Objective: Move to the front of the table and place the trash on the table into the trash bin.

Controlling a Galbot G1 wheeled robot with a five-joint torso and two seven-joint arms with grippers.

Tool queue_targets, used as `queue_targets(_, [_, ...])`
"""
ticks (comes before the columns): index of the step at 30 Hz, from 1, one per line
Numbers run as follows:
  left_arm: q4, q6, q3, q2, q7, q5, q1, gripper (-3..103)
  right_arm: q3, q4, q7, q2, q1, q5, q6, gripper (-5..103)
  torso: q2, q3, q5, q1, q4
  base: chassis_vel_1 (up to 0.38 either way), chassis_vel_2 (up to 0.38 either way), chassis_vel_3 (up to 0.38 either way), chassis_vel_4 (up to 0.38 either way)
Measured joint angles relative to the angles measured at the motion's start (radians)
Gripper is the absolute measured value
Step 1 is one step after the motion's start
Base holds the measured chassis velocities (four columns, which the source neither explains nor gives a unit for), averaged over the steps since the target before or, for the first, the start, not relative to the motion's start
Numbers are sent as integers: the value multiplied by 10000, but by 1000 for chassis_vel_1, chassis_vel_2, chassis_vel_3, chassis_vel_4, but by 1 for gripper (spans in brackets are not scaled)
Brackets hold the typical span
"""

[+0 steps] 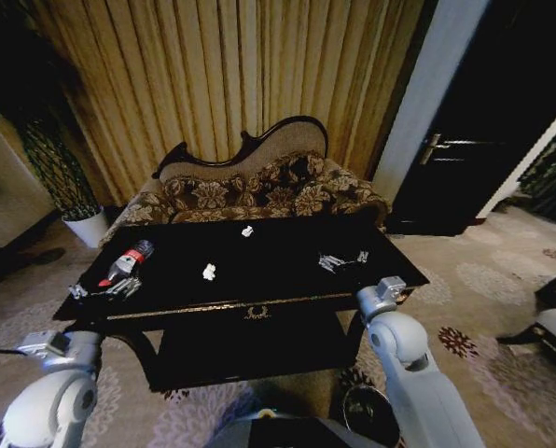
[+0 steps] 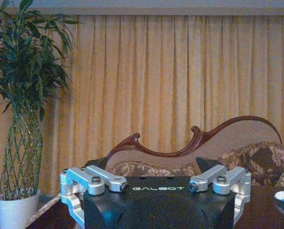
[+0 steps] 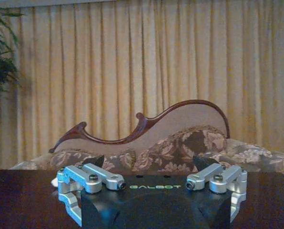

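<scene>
A clear bottle (image 1: 125,262) with a red label and red cap is lying on its side near the left end of the glossy black table (image 1: 278,280). Two white paper wads (image 1: 209,272) are sitting farther in, one mid-table, one toward the back edge (image 1: 247,231). The left claw (image 1: 105,289) is hovering just beside the bottle's near end, spread wide and gripping nothing. The right claw (image 1: 343,261) is hanging over the table's right part, equally wide open and empty. The dark bin (image 1: 369,411) is standing on the carpet by the robot's right arm. A floral sofa (image 1: 250,191) is sitting behind the table, with a potted plant (image 2: 20,119) at its left.
</scene>
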Motion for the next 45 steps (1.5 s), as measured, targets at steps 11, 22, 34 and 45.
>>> queue_targets(11, [-192, 4, -372, -368, -34, 27, 285, 100, -1529, -748, 0, -514, 825, 96, 56, 100, 1, 0, 0, -3, 2, 0, 0, 0, 0])
queue_targets(22, [-303, 27, -764, -920, -44, 171, 433, 100, -3264, -2656, 1, -1231, 3535, 934, 70, 100, 2, -1, -2, -3, 2, 0, 0, 0, 0])
queue_targets(34, [-509, 37, -1511, -1419, -54, 153, 698, 100, -5580, -5003, -1, -603, 6269, 1769, -103, 100, 1, 0, -1, -3, 0, 0, 0, 0, 0])
queue_targets(45, [-670, 35, -1718, -1642, -54, 116, 819, 100, -6390, -6374, 0, 101, 8028, 2276, -366, 100, 1, -1, 0, -3, 0, 0, 0, 0, 0])
